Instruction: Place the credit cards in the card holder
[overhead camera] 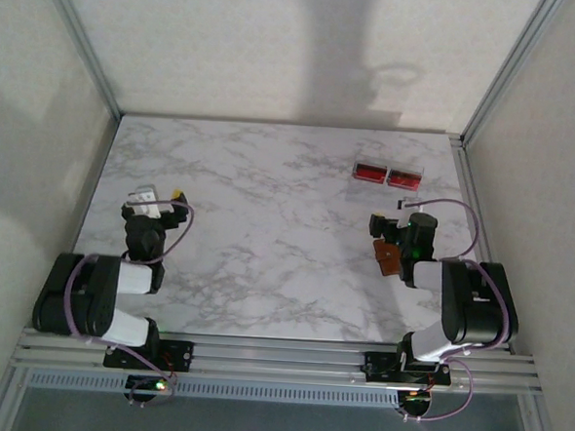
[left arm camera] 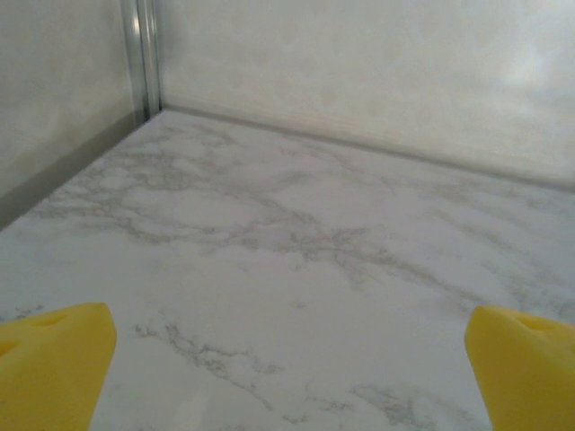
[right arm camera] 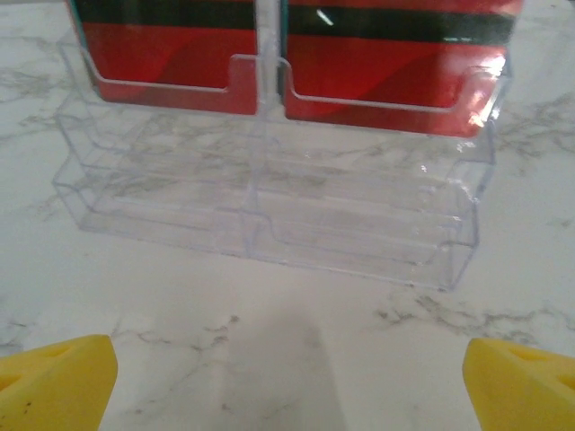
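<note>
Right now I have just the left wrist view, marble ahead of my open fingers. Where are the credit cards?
Observer: Red credit cards stand in the back pockets of a clear tray, far right on the table.
Operator: And the card holder?
Observer: The brown card holder lies beside the right arm, nearer the bases than the tray.
Operator: Is the right gripper busy?
Observer: No, the right gripper is open and empty, facing the tray.

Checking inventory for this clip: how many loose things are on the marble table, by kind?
Red rectangular plastic cards: 2
Clear plastic tiered tray: 1
Tan-brown leather wallet: 1
Total: 4
</note>
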{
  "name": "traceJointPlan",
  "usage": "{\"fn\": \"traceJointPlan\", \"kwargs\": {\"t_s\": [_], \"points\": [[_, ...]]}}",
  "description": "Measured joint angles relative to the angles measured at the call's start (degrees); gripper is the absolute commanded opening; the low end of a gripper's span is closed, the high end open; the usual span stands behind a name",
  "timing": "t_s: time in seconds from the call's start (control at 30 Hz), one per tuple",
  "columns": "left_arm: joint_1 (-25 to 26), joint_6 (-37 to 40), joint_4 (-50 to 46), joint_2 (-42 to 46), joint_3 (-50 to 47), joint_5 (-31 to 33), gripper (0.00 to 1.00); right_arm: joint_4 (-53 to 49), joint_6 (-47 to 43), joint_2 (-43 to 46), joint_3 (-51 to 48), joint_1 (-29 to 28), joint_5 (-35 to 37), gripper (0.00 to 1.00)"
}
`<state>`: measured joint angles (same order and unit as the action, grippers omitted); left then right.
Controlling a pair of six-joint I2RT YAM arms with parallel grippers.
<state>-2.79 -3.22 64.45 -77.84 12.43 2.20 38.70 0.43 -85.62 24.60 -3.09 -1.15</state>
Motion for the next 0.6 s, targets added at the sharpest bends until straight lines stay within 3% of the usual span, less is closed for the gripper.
{"fn": "traceJointPlan", "kwargs": {"t_s": [0.13,0.33,0.43,0.47,0.6], "points": [[0.13,-4.35,-14.08,15.65,3.67,1.07,0.99,-20.26,4.94,6.4,11.65,0.57,3.1,0.99],[0.24,-16.37,-39.56,28.33,15.21,0.79,1.0,-34.1,11.3,16.0,19.65,0.87,4.31,0.99],[0.22,-23.39,-50.8,29.77,20.81,-0.74,1.0,-45.18,13.75,9.66,28.83,1.53,4.76,0.91],[0.17,-24.65,-52.94,29.92,21.66,-2.49,1.0,-48.61,14.32,6.71,31.98,2.08,4.57,0.85],[0.24,-27.96,-59.91,28.3,22.82,-12.48,1.0,-58.99,14.64,-4.39,40.76,5.44,4.52,0.78]]}}
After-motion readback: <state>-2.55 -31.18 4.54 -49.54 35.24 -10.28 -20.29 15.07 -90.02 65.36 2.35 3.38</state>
